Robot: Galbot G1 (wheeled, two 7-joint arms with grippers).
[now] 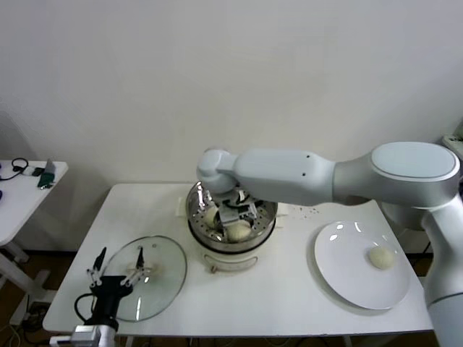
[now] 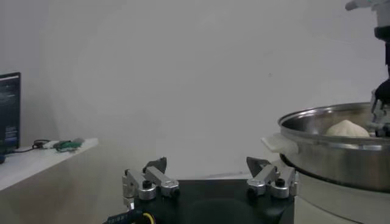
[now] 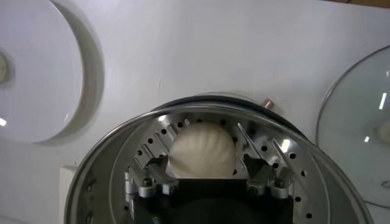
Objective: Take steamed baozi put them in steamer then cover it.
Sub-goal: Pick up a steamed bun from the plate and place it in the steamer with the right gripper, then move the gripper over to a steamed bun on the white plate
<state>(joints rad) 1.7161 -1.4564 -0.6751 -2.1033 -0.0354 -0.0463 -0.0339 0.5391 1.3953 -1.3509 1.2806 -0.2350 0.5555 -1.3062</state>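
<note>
The steamer (image 1: 264,217) stands at the middle of the table on its white base. My right gripper (image 1: 235,217) reaches down into it and is open, with its fingers either side of a pleated baozi (image 3: 201,149) resting on the perforated bottom. Another baozi (image 1: 210,215) lies next to it in the steamer. One more baozi (image 1: 381,257) sits on the white plate (image 1: 347,267). The glass cover (image 1: 155,285) lies flat on the table's front left. My left gripper (image 1: 117,266) hovers open over the cover's near edge, holding nothing.
A small white side table (image 1: 29,188) with cables and small devices stands to the left. The left wrist view shows the steamer wall (image 2: 332,152) close by, with a baozi (image 2: 346,128) showing over its rim. A wall runs behind the table.
</note>
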